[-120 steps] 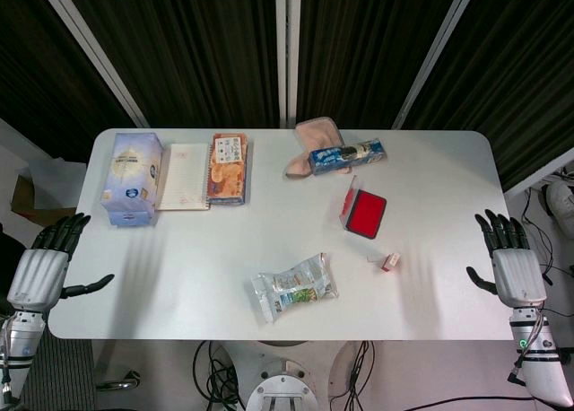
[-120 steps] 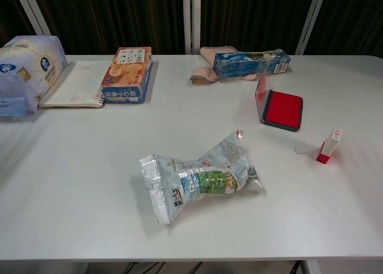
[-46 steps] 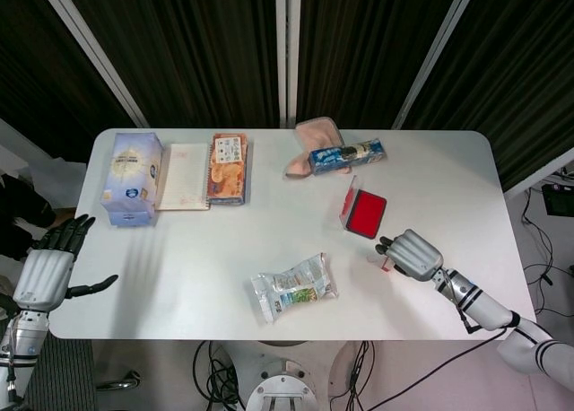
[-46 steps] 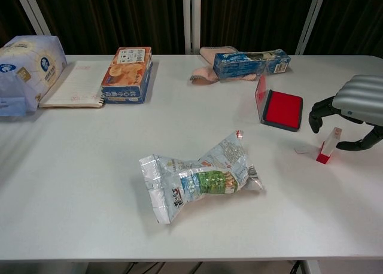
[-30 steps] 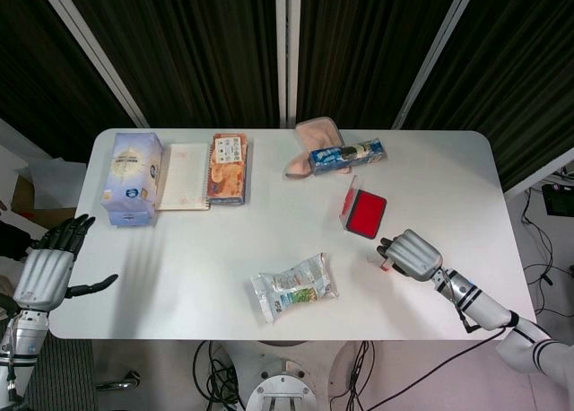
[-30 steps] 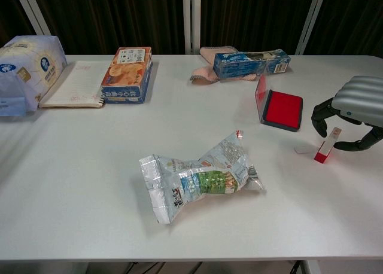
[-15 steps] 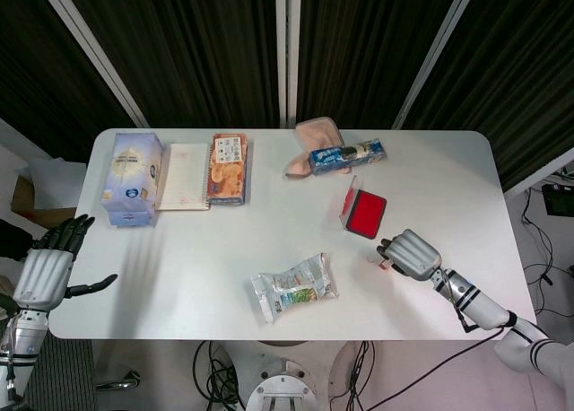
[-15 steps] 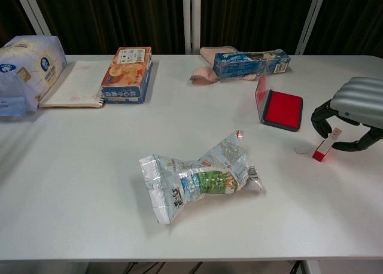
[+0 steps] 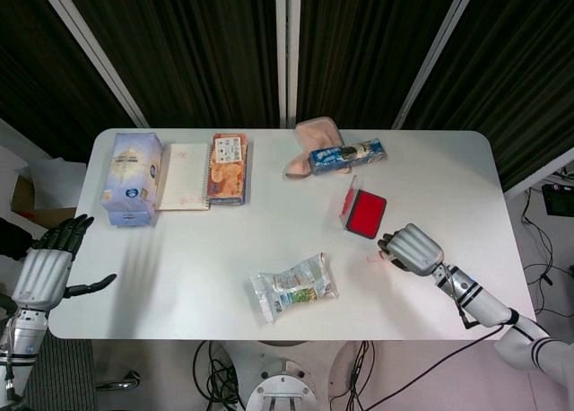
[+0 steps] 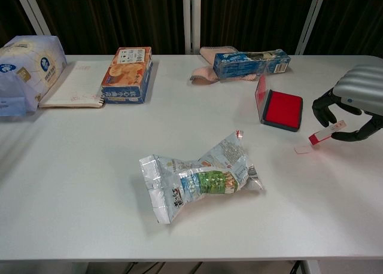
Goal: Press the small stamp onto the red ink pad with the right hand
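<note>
The red ink pad [image 9: 367,215] [image 10: 282,109] lies open right of the table's middle, its red lid standing upright on its left side. My right hand [image 9: 412,249] [image 10: 354,97] hovers just right of the pad and pinches the small white stamp with a red end [image 10: 326,132]. The stamp is off the table and tilted almost flat, red end pointing left. The head view hides the stamp under the hand. A small white scrap [image 10: 300,149] lies on the table below the stamp. My left hand [image 9: 43,269] hangs open beyond the table's left edge.
A crumpled snack bag [image 9: 294,288] lies at front centre. Along the back are a tissue pack [image 9: 132,178], a notebook [image 9: 183,176], a biscuit box [image 9: 229,167], a pink cloth [image 9: 314,137] and a blue box [image 9: 346,155].
My right hand came down and toward the ink pad, closed on the stamp, lifted it off the table and tipped it from upright to nearly flat. The left hand stayed put.
</note>
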You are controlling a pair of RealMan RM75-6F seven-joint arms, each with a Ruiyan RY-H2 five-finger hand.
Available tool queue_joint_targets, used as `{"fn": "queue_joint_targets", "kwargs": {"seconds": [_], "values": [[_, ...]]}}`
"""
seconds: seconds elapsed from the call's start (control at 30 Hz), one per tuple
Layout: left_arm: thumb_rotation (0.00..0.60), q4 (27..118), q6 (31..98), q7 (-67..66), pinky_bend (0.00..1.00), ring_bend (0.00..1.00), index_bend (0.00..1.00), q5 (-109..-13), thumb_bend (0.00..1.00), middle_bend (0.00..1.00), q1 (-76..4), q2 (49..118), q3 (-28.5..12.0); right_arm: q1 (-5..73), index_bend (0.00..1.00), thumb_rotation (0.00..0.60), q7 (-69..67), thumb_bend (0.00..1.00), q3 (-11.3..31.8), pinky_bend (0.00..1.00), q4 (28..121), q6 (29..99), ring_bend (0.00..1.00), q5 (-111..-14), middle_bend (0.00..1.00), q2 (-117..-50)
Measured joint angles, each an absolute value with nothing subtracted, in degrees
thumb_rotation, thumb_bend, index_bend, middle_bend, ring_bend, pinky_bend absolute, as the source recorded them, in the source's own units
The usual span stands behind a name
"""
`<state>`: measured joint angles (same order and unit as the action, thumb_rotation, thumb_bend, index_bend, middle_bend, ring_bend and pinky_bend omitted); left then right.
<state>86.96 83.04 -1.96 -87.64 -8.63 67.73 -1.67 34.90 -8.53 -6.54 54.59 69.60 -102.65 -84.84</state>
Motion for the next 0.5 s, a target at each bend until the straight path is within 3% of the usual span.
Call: {"fn": "queue_joint_targets", "kwargs": {"seconds": [0.23,0.5], "values": [[0.112,86.8,82.8,-1.5,0.17,0.08,0.0,-87.8,0.0,0.07,-8.9,67.8,-1.7,36.0,0.69,0.6,-11.1,0.28,-3.7,0.98,55.8,67.9,0.73,-98.9,0.59,-83.2],[0.109,86.1,82.7,-0.7,0.17,0.08,0.0,-87.5,0.0,0.06,-8.8,67.8,-1.7,38.8,0.7,0.6,-17.0,0.28,0.0,0.98,57.0,56.2,0.73,-90.6,0.6,-82.2]]}}
